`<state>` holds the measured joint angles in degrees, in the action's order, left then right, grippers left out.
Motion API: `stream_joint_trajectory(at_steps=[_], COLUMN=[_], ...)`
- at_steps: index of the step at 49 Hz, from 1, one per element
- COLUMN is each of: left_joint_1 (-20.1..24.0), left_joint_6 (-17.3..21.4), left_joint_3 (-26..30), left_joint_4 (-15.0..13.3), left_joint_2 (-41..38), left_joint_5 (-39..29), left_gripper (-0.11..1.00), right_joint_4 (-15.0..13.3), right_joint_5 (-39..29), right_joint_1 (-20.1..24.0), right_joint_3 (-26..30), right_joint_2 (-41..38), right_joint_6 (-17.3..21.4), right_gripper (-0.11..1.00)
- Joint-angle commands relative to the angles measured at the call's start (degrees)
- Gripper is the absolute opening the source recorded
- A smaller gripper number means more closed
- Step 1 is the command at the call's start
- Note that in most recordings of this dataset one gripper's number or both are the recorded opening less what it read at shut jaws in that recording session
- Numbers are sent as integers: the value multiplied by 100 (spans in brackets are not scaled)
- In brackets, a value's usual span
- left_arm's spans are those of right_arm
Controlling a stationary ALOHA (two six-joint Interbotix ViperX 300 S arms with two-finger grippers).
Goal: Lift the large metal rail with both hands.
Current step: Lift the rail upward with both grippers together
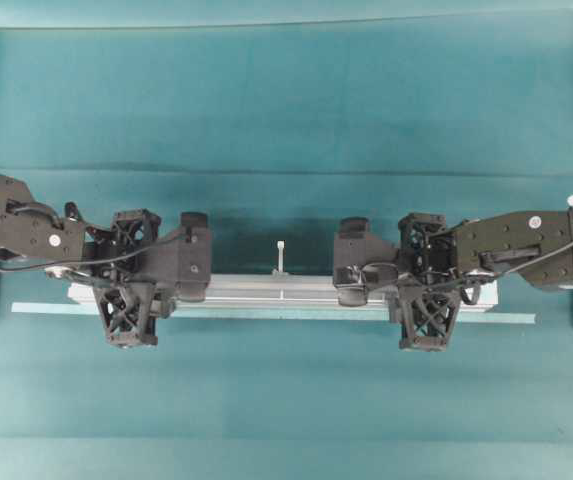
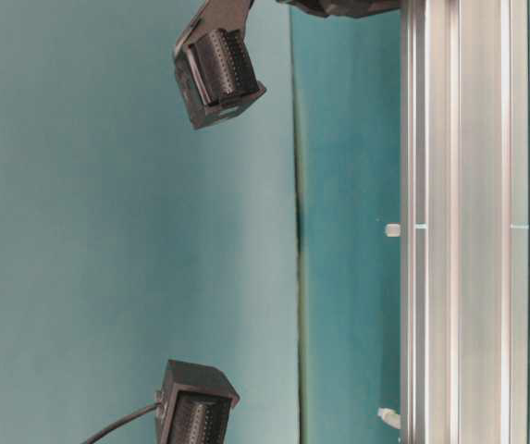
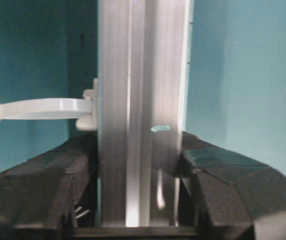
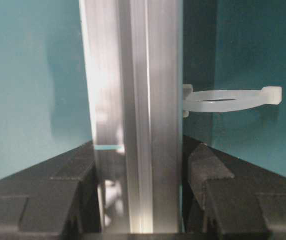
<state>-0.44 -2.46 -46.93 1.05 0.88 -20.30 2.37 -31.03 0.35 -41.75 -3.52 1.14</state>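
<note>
Large metal rail (image 1: 284, 291) is lying flat on the teal table (image 1: 286, 100), long axis running 9 to 3 o'clock across the overhead view, just above a thin pale tape strip (image 1: 266, 313) running parallel to it.

Left gripper (image 1: 131, 290) is straddling the rail near its 9 o'clock end; right gripper (image 1: 421, 292) is straddling it near the 3 o'clock end. Both are sitting about equally far in from their ends, so neither arm is nearer.

Left wrist view: rail (image 3: 143, 100) is running straight out toward 12 o'clock, with the fingers (image 3: 43, 185) pressing in at 9 and 3, looks clamped on the rail. Right wrist view: same picture, rail (image 4: 133, 100) toward 12, fingers (image 4: 232, 190) tight on both flanks, clamped.

A white zip-tie tail (image 1: 281, 255) is sticking out toward 12 o'clock at mid-rail.

Judgement: the grasp axis is sitting square to the long axis on both sides, so the lift needs both going up evenly or the rail tilts.
</note>
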Motion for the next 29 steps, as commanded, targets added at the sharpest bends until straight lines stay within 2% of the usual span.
stream_joint_trajectory(at_steps=[1, 9, 15, 29], left_joint_1=[-9, -9, -18, -35], left_joint_6=[-9, 0, -9, 44], left_joint_3=[35, 62, 141, 606], left_joint_4=[9, 9, 9, 9], left_joint_2=[62, 70, 237, 1169], left_joint_5=[35, 0, -123, -1310], left_gripper=[36, 36, 36, 36], right_joint_4=[0, 0, 35, 53], right_joint_5=[0, -70, -431, -1529], right_joint_1=[9, -9, 0, -9], right_joint_3=[26, 44, 167, 589], right_joint_2=[-70, -53, 114, 835], right_joint_6=[9, 9, 53, 158], right_gripper=[40, 40, 40, 40])
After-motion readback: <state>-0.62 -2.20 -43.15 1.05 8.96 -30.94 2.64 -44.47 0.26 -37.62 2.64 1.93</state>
